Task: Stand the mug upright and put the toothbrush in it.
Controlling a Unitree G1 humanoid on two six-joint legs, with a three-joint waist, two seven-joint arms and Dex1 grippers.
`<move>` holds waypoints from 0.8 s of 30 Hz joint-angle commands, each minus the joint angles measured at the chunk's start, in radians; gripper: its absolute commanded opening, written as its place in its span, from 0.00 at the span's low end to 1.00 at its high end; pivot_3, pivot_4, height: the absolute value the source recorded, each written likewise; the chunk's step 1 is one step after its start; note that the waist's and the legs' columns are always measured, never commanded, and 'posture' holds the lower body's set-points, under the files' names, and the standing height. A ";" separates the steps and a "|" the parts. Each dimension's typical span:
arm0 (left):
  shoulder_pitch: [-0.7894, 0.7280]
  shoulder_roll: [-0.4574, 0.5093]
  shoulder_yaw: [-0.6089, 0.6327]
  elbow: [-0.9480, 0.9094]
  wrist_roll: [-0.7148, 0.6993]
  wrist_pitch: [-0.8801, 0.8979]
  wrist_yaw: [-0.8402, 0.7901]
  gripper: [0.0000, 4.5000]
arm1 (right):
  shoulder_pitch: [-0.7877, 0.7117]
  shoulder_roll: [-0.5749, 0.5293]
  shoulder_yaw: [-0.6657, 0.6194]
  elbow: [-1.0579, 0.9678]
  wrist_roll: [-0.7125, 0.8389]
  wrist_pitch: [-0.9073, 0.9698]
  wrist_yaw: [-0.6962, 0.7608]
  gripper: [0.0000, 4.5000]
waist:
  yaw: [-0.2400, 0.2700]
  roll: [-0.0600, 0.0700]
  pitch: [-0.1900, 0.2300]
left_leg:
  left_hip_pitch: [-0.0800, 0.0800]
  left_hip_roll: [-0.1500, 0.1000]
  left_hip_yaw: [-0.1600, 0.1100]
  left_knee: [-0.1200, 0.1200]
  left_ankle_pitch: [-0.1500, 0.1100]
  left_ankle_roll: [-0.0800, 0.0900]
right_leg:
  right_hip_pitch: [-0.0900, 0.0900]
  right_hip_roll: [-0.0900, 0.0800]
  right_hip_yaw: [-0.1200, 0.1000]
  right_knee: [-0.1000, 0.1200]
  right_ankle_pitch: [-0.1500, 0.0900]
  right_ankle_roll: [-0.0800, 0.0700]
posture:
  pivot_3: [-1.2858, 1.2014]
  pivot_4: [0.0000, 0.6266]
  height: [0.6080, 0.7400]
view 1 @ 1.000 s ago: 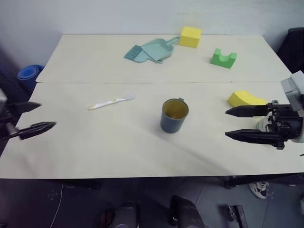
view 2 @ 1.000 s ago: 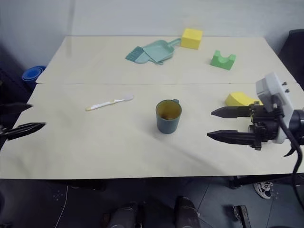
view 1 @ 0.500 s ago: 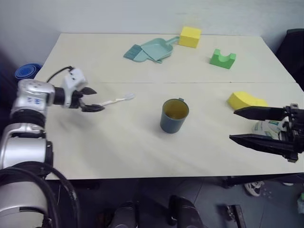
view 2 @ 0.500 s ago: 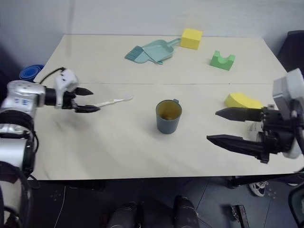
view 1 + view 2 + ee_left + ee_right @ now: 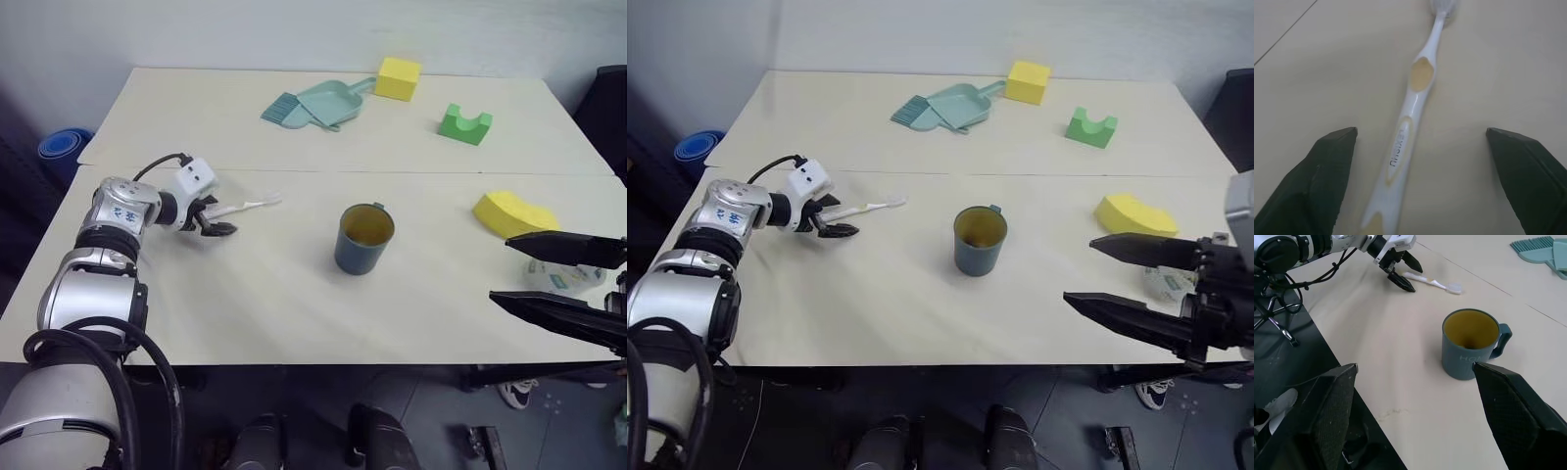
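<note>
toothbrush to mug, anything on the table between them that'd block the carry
Nothing visible does. The toothbrush lies flat between the open left gripper's fingers, and only bare table separates it from the upright mug. The dustpan and foam blocks sit well off that path.

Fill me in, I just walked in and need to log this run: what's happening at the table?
The robot is going for the toothbrush, which lies flat on the table. Its left end effector is down at the handle end with its fingers open on either side of the handle, not yet gripping. The mug already stands upright mid-table, empty. The right end effector is open and hangs near the table's right edge, holding nothing.
</note>
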 commanded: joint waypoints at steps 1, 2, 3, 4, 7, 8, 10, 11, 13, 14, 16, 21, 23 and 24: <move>0.000 0.002 0.006 0.007 0.022 0.013 -0.032 0.66 | 0.010 -0.024 -0.047 0.005 0.045 -0.024 -0.028 0.87 | 0.000 0.000 0.000 | 0.000 0.000 0.000 0.000 0.000 0.000 | 0.000 0.000 0.000 0.000 0.000 0.000 | 0.52 0.24 1.00; 0.001 0.002 0.010 0.007 0.022 0.016 -0.035 0.59 | 0.015 -0.025 -0.050 0.006 0.051 -0.025 -0.031 0.87 | 0.000 0.000 0.000 | 0.000 0.000 0.000 0.000 0.000 0.000 | 0.000 0.000 0.000 0.000 0.000 0.000 | 0.52 0.24 1.00; 0.002 0.003 0.012 0.006 0.023 0.016 -0.046 0.53 | 0.021 -0.025 -0.054 0.006 0.051 -0.024 -0.030 0.87 | 0.000 0.000 0.000 | 0.000 0.000 0.000 0.000 0.000 0.000 | 0.000 0.000 0.000 0.000 0.000 0.000 | 0.52 0.24 1.00; 0.004 0.003 0.013 0.005 0.024 0.015 -0.054 0.47 | 0.026 -0.024 -0.055 0.005 0.047 -0.023 -0.026 0.87 | 0.000 0.000 0.000 | 0.000 0.000 0.000 0.000 0.000 0.000 | 0.000 0.000 0.000 0.000 0.000 0.000 | 0.52 0.24 1.00; 0.012 0.004 0.011 0.002 0.030 0.014 -0.091 0.26 | 0.035 -0.020 -0.044 -0.001 0.014 -0.024 -0.003 0.87 | 0.000 0.000 0.000 | 0.000 0.000 0.000 0.000 0.000 0.000 | 0.000 0.000 0.000 0.000 0.000 0.000 | 0.52 0.24 1.00; 0.013 0.003 0.012 0.001 0.029 0.017 -0.105 0.20 | 0.036 -0.019 -0.040 0.001 0.006 -0.027 0.003 0.87 | 0.000 0.000 0.000 | 0.000 0.000 0.000 0.000 0.000 0.000 | 0.000 0.000 0.000 0.000 0.000 0.000 | 0.52 0.24 1.00; 0.013 0.001 0.015 -0.002 0.026 0.016 -0.123 0.11 | 0.035 -0.019 -0.031 0.005 -0.011 -0.032 0.016 0.87 | 0.000 0.000 0.000 | 0.000 0.000 0.000 0.000 0.000 0.000 | 0.000 0.000 0.000 0.000 0.000 0.000 | 0.52 0.24 1.00; 0.012 0.000 0.017 -0.003 0.024 0.015 -0.123 0.06 | 0.033 -0.020 -0.024 0.006 -0.022 -0.037 0.026 0.87 | 0.000 0.000 0.000 | 0.000 0.000 0.000 0.001 0.000 0.000 | 0.000 0.000 0.000 0.000 0.000 0.000 | 0.52 0.24 1.00; 0.009 0.000 0.026 -0.006 0.015 0.020 -0.138 0.06 | 0.026 -0.021 -0.008 0.008 -0.042 -0.049 0.042 0.87 | 0.000 0.000 0.000 | 0.000 0.000 0.000 0.001 0.000 0.001 | 0.000 0.000 0.000 0.000 0.000 0.000 | 0.52 0.24 1.00; 0.008 -0.001 0.030 -0.007 0.009 0.023 -0.152 0.06 | 0.020 -0.023 0.003 0.008 -0.049 -0.058 0.049 0.87 | 0.000 0.000 0.000 | 0.000 0.000 0.000 0.001 0.000 0.001 | 0.000 0.000 0.000 0.000 0.000 0.000 | 0.52 0.24 1.00; 0.007 -0.001 0.043 -0.012 -0.003 0.028 -0.169 0.06 | 0.012 -0.024 0.024 0.007 -0.058 -0.071 0.059 0.87 | 0.000 0.000 0.000 | -0.001 0.000 0.000 0.001 0.000 0.001 | 0.000 0.000 0.000 0.000 0.000 0.000 | 0.52 0.24 1.00; -0.002 -0.009 0.125 -0.031 -0.078 0.047 -0.200 0.06 | 0.002 -0.027 0.072 0.038 -0.027 -0.088 0.056 0.99 | 0.001 0.000 0.000 | -0.002 0.000 -0.001 0.003 -0.001 0.001 | 0.000 0.000 -0.001 0.001 0.000 0.000 | 0.52 0.24 1.00; -0.011 -0.023 0.175 -0.047 -0.126 0.053 -0.197 0.06 | -0.011 -0.034 0.088 0.039 -0.041 -0.098 0.062 0.99 | 0.001 0.000 0.000 | -0.003 0.000 -0.002 0.004 -0.001 0.002 | 0.000 0.000 -0.001 0.001 0.000 0.000 | 0.52 0.24 1.00; -0.023 -0.038 0.211 -0.062 -0.167 0.072 -0.206 0.06 | -0.021 -0.037 0.099 0.043 -0.053 -0.106 0.060 0.99 | 0.001 0.000 0.000 | -0.003 0.000 -0.002 0.005 -0.001 0.002 | 0.000 0.000 -0.001 0.001 0.000 0.000 | 0.52 0.24 1.00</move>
